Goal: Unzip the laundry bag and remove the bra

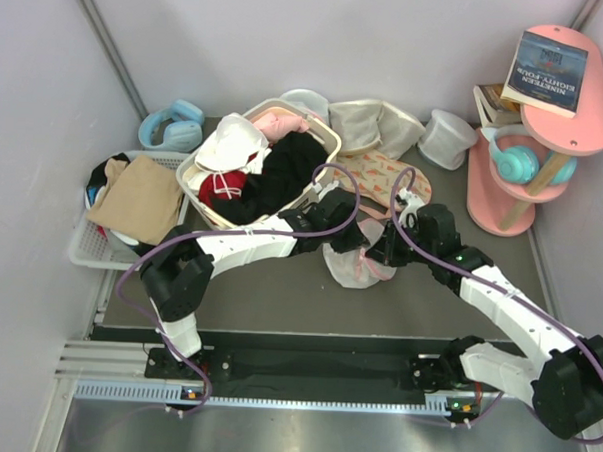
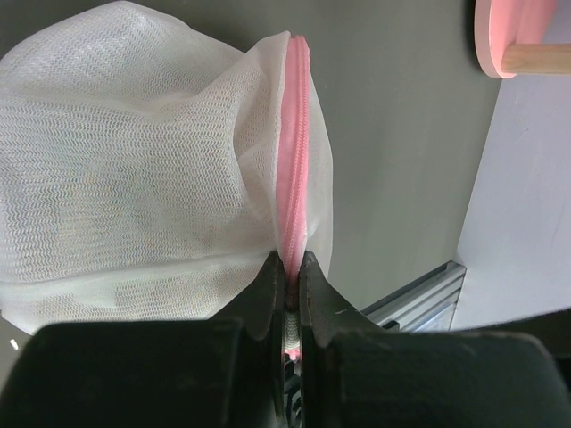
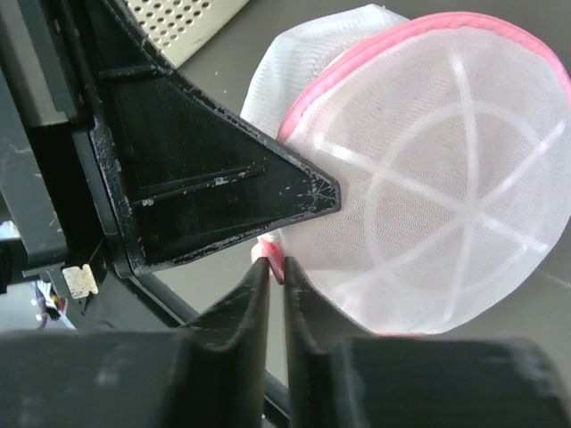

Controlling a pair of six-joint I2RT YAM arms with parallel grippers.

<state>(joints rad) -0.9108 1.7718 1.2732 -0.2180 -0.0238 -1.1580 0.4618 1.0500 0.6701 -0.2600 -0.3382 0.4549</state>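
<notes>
Two arms reach in from the near edge in the top view and meet mid-surface [image 1: 278,295] over the laundry bag [image 1: 355,270], which lies crumpled between them as a pale heap. The left claw [image 1: 343,243] comes onto it from the left and the right claw [image 1: 378,257] from the right, both touching it; how far their fingers are parted cannot be read from up here. Behind the bag sit a cream laundry basket [image 1: 323,137] heaped with clothes and a flat printed pink cloth [image 1: 379,179]; a pink shelf [image 1: 502,210] stands at the far right.

Seen from the left wrist, the left claw [image 2: 293,267] is pinched almost fully closed on the pink zip [image 2: 295,152], with only the zip tape between its fingers [image 2: 268,294]. The zip rises straight up from the tips, and its teeth are joined along the stretch that shows. The laundry bag [image 2: 134,178] billows out to the left, white mesh in loose folds; what lies inside is only a faint blur.

Seen from the right wrist, the right claw [image 3: 269,267] is likewise nearly closed, a small piece of the bag's pink edge caught at its tips. The laundry bag [image 3: 446,178] fills the right side, its round ribbed face turned to the camera, pink rim [image 3: 375,58] curving over the top. The left claw [image 3: 205,169] shows as a black wedge lying against the bag's left edge.
</notes>
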